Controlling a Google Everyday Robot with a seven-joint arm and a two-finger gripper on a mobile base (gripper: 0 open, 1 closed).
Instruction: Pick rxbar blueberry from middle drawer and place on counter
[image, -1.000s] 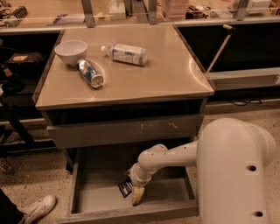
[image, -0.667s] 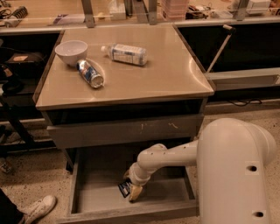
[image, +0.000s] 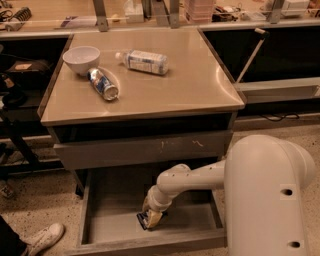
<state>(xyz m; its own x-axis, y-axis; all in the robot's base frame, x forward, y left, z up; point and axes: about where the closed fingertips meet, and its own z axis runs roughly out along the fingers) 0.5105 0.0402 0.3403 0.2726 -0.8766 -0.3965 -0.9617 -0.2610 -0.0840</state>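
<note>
Reaching down into the open drawer (image: 107, 210), the hand (image: 153, 218) sits low over the grey floor, near the front wall and a little right of the middle. Its tip is right at the bar (image: 143, 220), which lies flat on the drawer floor; only dark parts of the wrapper show, poking out to the left and right from under the hand. The hand has closed, but whether it holds the bar cannot be told, since its own bulk hides the contact. The white arm (image: 197, 177) runs from the hand up and to the right to the robot's big rounded body (image: 265, 200), which fills the lower right corner and covers the drawer's right end.

Above the open drawer is a shut grey drawer front (image: 125, 150) with pale scratches right of its middle, and above that the tan table (image: 190, 85). On the table's left part stand a white bowl (image: 81, 59), upright near the back left corner, a blue and silver can (image: 103, 84) lying on its side just in front of the bowl, and a clear bottle (image: 144, 61) with a pale label lying on its side to the right of the bowl. The three are near each other but apart. A white shoe (image: 42, 239) rests on the speckled floor at the lower left.
</note>
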